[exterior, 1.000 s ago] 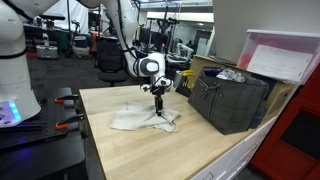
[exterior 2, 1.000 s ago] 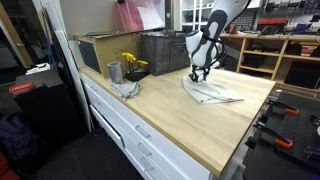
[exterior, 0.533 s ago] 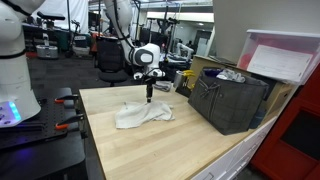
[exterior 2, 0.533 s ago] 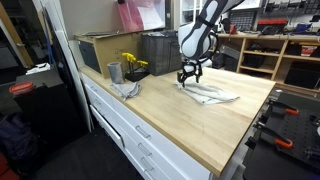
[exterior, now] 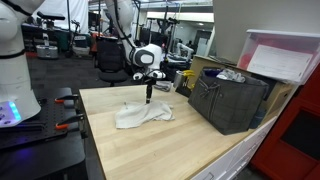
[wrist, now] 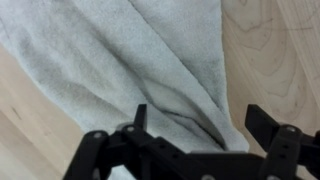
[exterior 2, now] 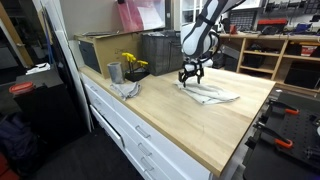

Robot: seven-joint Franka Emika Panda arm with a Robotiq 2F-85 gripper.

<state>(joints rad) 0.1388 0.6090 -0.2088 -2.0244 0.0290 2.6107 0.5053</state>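
Towel, grey, crumpled flat on wood counter, roughly mid-table, black crate off to right. Long fold ridges showing in wrist view. Gripper hanging just above towel's far part, jaws wide apart, nothing held. For clean pinch, best bet imo: straddle one raised fold, drop straight down, avoid scraping wood, close only once cloth sits between jaws.

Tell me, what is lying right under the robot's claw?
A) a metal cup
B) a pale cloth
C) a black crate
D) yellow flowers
B: the open gripper hangs over a crumpled pale cloth on the wooden table, and the wrist view shows the cloth's folds below the spread jaws.
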